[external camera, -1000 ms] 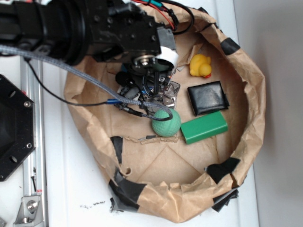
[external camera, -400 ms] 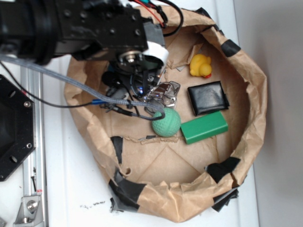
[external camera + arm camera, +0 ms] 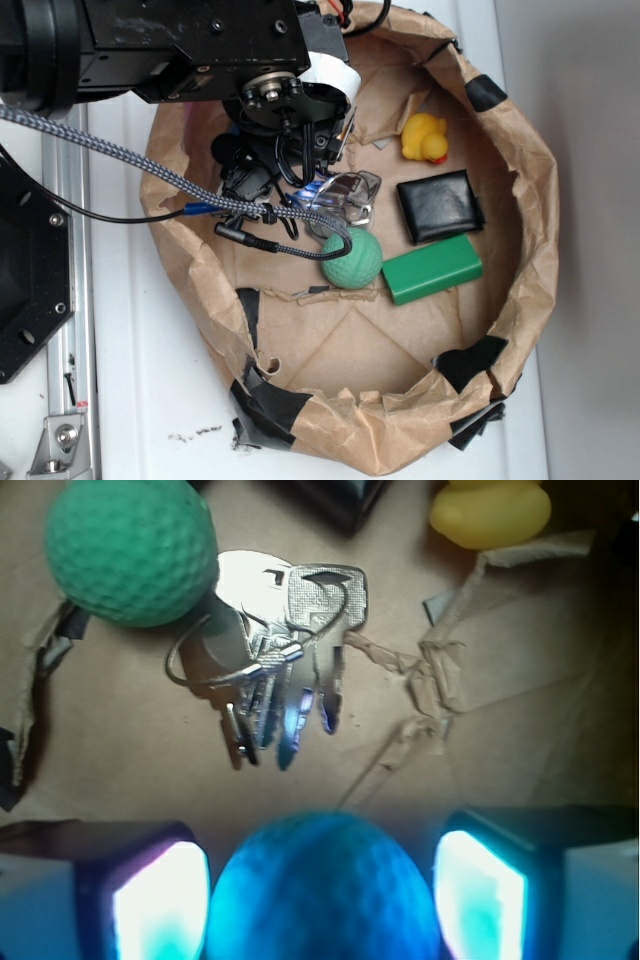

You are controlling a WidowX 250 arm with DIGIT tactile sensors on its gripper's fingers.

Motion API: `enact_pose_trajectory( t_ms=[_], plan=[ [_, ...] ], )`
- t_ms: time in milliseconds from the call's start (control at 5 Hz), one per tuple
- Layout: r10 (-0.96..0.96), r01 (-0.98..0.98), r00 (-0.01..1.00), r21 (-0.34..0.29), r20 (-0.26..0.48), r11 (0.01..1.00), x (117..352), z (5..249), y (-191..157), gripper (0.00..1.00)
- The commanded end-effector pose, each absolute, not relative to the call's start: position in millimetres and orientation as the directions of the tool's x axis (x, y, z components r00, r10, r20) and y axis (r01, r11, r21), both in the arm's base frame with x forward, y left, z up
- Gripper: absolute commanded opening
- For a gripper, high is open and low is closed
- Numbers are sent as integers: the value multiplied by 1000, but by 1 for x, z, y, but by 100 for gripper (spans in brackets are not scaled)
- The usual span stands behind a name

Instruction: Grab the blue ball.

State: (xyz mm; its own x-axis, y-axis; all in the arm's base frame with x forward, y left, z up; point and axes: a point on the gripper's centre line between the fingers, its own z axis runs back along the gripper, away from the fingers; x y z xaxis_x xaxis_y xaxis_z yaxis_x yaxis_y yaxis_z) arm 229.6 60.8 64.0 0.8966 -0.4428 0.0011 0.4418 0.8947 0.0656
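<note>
The blue ball, round, dimpled and matte, sat between the two fingers of the gripper, with no gaps showing on either side, so the jaws stood closed on it. Ahead lay shiny metal keys on crumpled brown paper, beside a green dimpled ball.

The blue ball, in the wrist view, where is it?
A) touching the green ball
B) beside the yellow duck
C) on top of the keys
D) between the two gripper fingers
D: the blue ball sits between the lit fingers of the gripper, below the keys.
</note>
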Motion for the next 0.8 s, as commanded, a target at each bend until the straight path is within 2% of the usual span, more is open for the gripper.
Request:
enact_pose_trajectory(
  t_ms=[0,600],
  plan=[
    [-455,453,891,84,2,888,232,57,55,100],
    [-459,459,888,65,-23,886,225,43,56,100]
  ],
)
